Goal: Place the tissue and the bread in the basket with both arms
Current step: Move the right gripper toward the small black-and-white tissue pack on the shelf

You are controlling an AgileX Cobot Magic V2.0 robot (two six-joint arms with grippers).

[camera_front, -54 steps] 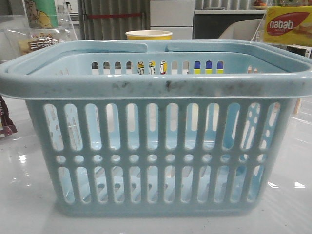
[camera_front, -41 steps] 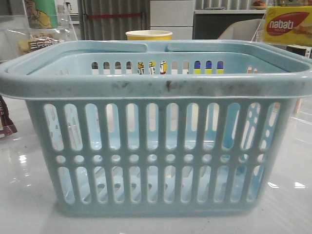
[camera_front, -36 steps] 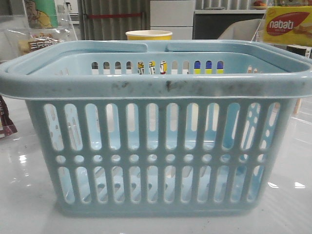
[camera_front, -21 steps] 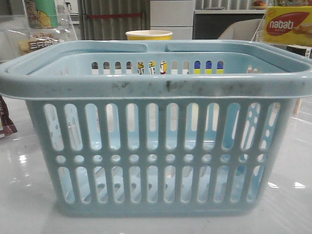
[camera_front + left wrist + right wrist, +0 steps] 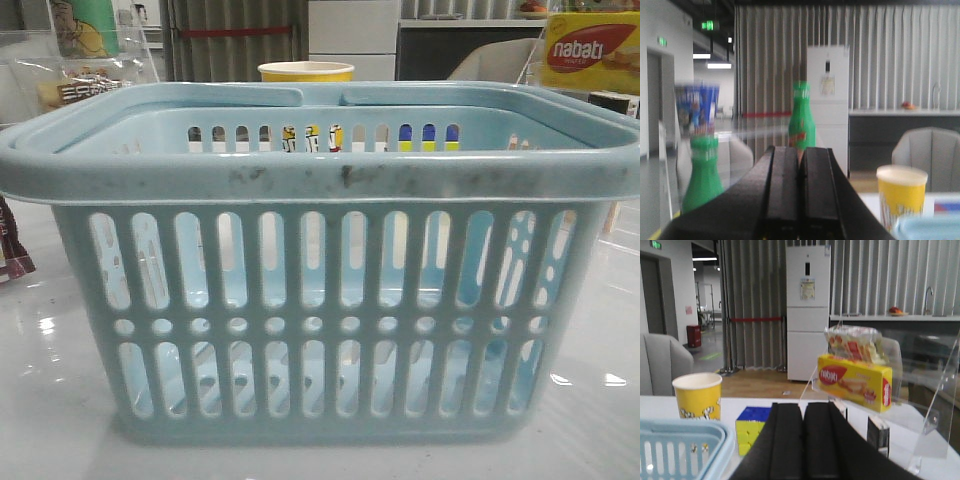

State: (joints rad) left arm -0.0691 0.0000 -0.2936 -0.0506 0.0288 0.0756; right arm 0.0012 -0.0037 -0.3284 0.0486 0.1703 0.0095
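The pale blue-grey basket (image 5: 320, 180) fills the front view and looks empty inside. Its rim also shows in the left wrist view (image 5: 930, 227) and the right wrist view (image 5: 680, 440). The bagged bread (image 5: 75, 90) with its brown label sits behind the basket at the far left. A small dark pack with a whitish top (image 5: 878, 432), likely the tissue, stands right of the basket under a clear stand. My left gripper (image 5: 800, 165) is shut and empty, raised left of the basket. My right gripper (image 5: 803, 415) is shut and empty, right of the basket.
A yellow paper cup (image 5: 305, 72) stands behind the basket, with a colour cube (image 5: 755, 432) beside it. A yellow-red nabati box (image 5: 855, 380) and a snack bag (image 5: 852, 342) sit on a clear acrylic stand (image 5: 940, 410). Green bottles (image 5: 801, 120) stand at the left. A dark packet (image 5: 10, 245) lies at the left edge.
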